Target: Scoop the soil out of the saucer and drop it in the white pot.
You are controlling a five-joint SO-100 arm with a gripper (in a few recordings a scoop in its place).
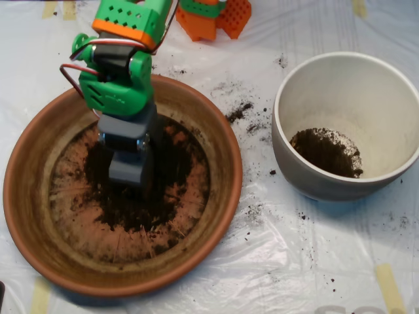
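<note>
The green-and-orange arm (121, 62) rises closest to the lens, its grey scoop (129, 163) lowered into the soil (147, 203) at the middle of the saucer (39, 216); whether its shells are apart cannot be told. Right of the saucer stands the white pot (366, 85), soil inside, crumbs (239, 112) strewn between.
</note>
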